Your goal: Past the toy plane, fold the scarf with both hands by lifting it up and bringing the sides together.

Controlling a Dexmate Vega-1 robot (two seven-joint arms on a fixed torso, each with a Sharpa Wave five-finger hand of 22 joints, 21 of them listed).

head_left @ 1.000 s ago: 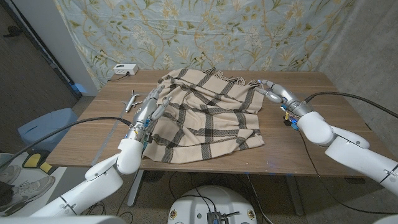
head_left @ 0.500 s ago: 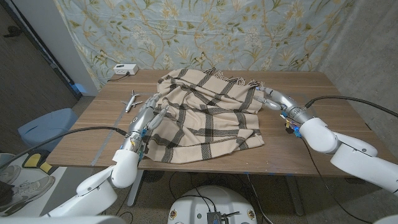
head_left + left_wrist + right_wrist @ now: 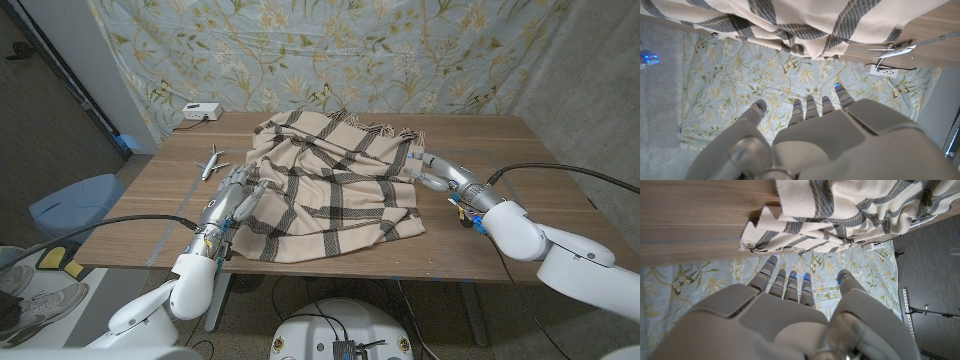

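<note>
Item: scarf (image 3: 335, 190), cream with dark checks, laid rumpled and spread across the middle of the tabletop (image 3: 520, 135), its near edge close to the tabletop's near edge, fringe seen at the far end. Item: plane (image 3: 211, 161), small and white, set on the tabletop just left of the scarf's far left part, apart from it. Left robot hand (image 3: 238, 192): placed at the scarf's left edge, fingers extended and spread; in the left wrist view (image 3: 815, 117) nothing is seen between the fingers, and the cloth lies beyond the fingertips. Right robot hand (image 3: 432, 170): placed at the scarf's right edge, fingers extended toward the cloth; in the right wrist view (image 3: 790, 292) the fingers are apart and nothing is pinched, the fringed edge lying just ahead. Progress, as judged: early. No edge is gripped, the scarf is not lifted, and the sides are not brought together. Outstanding: grasping both edges, lifting, and closing the fold.
</note>
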